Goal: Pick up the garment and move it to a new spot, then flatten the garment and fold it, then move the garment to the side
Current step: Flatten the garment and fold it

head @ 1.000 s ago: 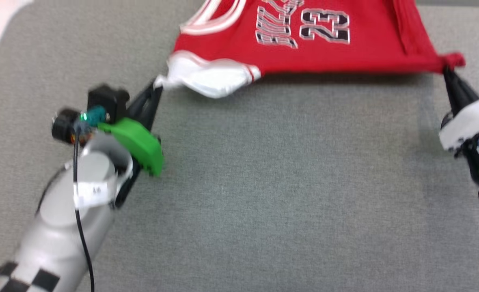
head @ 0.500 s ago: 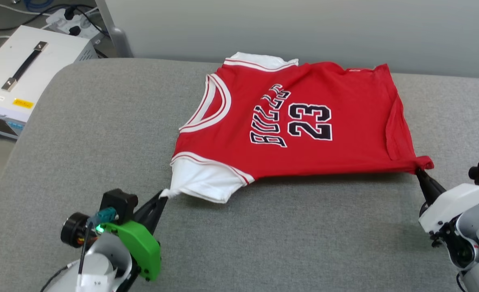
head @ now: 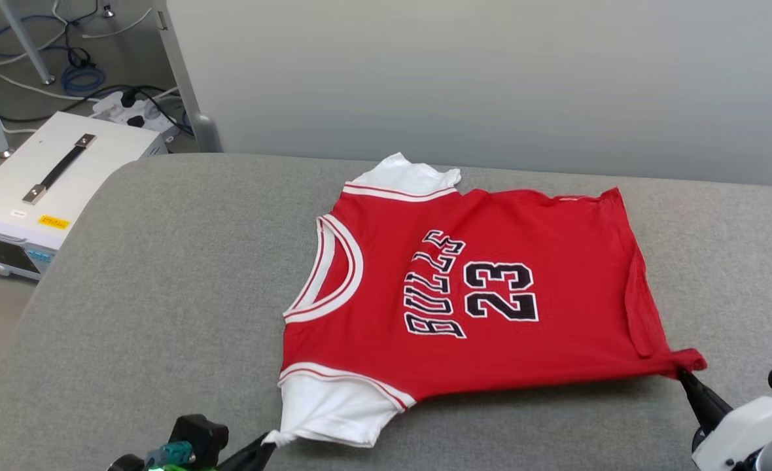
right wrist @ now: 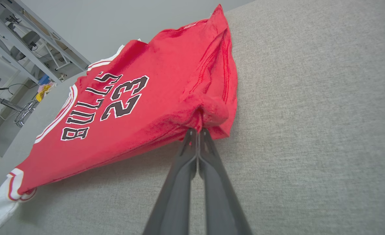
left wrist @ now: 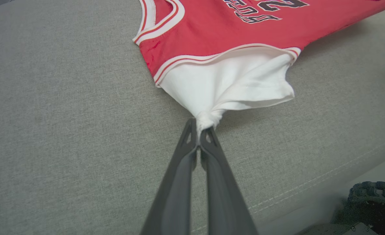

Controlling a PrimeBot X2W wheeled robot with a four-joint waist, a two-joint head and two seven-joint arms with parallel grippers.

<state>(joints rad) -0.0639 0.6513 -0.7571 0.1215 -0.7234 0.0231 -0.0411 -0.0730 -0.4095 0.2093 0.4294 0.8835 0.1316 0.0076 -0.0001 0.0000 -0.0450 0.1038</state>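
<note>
Stretching across the grey table (head: 163, 294) in the head view, the garment (head: 477, 288) lies front up, its neckline toward the robot's left and its hem toward the right. The far side rests flat near the table's back edge. The near side is pulled taut between two grips, with a shadow under it. The left gripper (head: 265, 443) reaches in from the bottom edge, its dark fingers slanting up and to the right, and its jaws are clamped on the tip of the near white sleeve (head: 333, 409). The right gripper (head: 687, 378) enters at the lower right corner on a white wrist housing, its fingers slanting up and to the left, and its jaws are pinched on the near hem corner. A white box (head: 52, 190) with a handle stands on the floor past the table's left end.

The left wrist view looks along the left gripper (left wrist: 199, 125). Its jaws are pressed together on a bunched knot of white sleeve (left wrist: 231, 81), which fans out toward the red body above it.

The right wrist view shows the right gripper (right wrist: 197, 130) with its jaws together on gathered red cloth at the hem corner. The garment (right wrist: 140, 98) slopes away from there, and its near edge hangs clear of the table (right wrist: 310, 130).
</note>
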